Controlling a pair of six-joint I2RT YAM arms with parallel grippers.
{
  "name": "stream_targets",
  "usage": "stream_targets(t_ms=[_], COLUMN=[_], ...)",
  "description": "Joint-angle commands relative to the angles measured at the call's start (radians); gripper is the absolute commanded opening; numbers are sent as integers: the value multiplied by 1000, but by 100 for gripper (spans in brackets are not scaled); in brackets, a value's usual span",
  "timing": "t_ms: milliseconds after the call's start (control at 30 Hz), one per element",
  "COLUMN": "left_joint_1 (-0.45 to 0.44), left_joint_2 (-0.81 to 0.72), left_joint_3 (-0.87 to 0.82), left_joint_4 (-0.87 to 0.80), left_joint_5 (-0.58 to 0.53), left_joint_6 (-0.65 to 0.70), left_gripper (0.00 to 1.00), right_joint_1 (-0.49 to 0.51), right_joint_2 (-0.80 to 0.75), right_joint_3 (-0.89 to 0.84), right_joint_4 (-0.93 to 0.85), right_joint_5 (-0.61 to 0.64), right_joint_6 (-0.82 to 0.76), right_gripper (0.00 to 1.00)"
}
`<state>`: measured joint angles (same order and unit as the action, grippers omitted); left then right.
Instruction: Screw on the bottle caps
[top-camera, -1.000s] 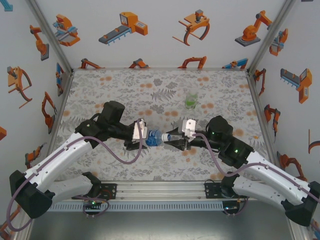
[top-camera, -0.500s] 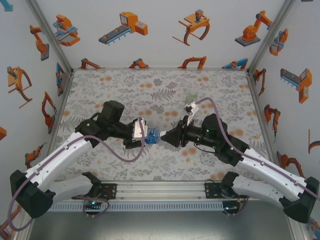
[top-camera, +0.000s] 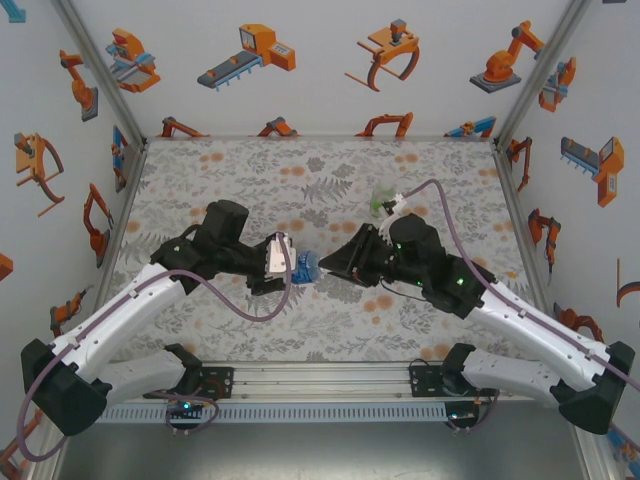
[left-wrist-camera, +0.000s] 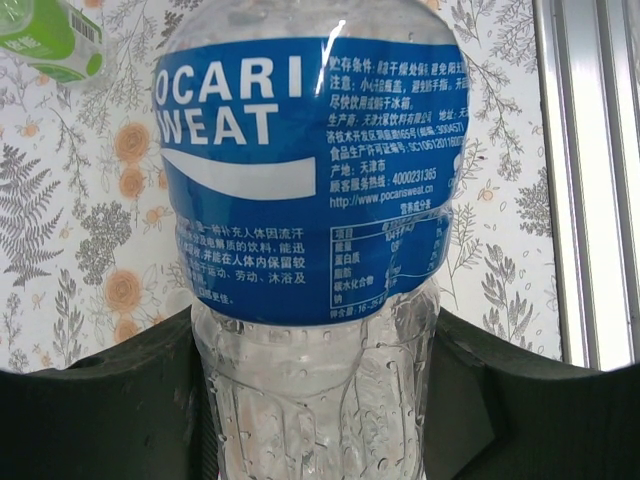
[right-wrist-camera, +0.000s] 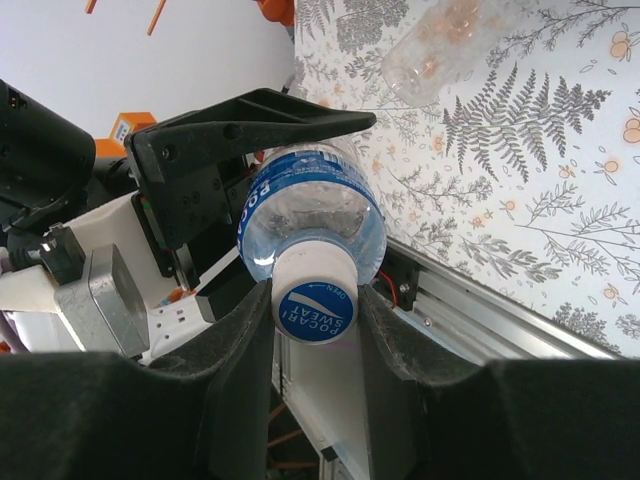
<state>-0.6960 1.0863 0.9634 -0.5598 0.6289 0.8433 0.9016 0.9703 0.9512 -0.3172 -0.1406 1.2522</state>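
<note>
The floral table (top-camera: 250, 170) has both arms meeting at its middle. The left gripper (top-camera: 292, 270) is clamped on the body of the blue-labelled Pocari Sweat bottle (left-wrist-camera: 305, 180), holding it sideways with the neck toward the right arm. The right gripper (top-camera: 330, 267) is closed on the bottle's white, blue-topped cap (right-wrist-camera: 314, 310), which sits on the neck. A green-labelled bottle (top-camera: 383, 198) sits farther back, and a plain clear bottle (right-wrist-camera: 450, 45) is on the table.
</note>
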Motion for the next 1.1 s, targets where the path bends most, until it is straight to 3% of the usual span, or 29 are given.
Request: stream_targets(t_ms=[0,100,200,367,533,700,1067], left_joint_1=[-15,-15,-14,-13,-15,-15,-15], left_joint_2=[-7,-8,-9,-12,-13,-13,-18], left_joint_3=[22,23,23,22,20,21,23], left_joint_4=[-6,-6,-6,-6,-15,-18,-28], left_joint_5=[84,83,80,85,98,123,157], left_joint_6=[13,13,14,14,24,29,43], left_gripper=[0,0,0,0,0,0,0], right_joint_1=[-1,-1,-1,-1,-2,-1,-1], right_joint_2=[-11,-35,-65,-108,-81,-47,-47], right_joint_3=[77,124,130,66,94,107,54], right_joint_4=[-33,-78,-54,41,-16,-28,20], right_joint_5=[75,103,75,-199,-398,-457,-433], right_joint_6=[-162,-384,-643,-1234,-1589,-1718,-1723], right_gripper=[36,50,53,56,59,58,49])
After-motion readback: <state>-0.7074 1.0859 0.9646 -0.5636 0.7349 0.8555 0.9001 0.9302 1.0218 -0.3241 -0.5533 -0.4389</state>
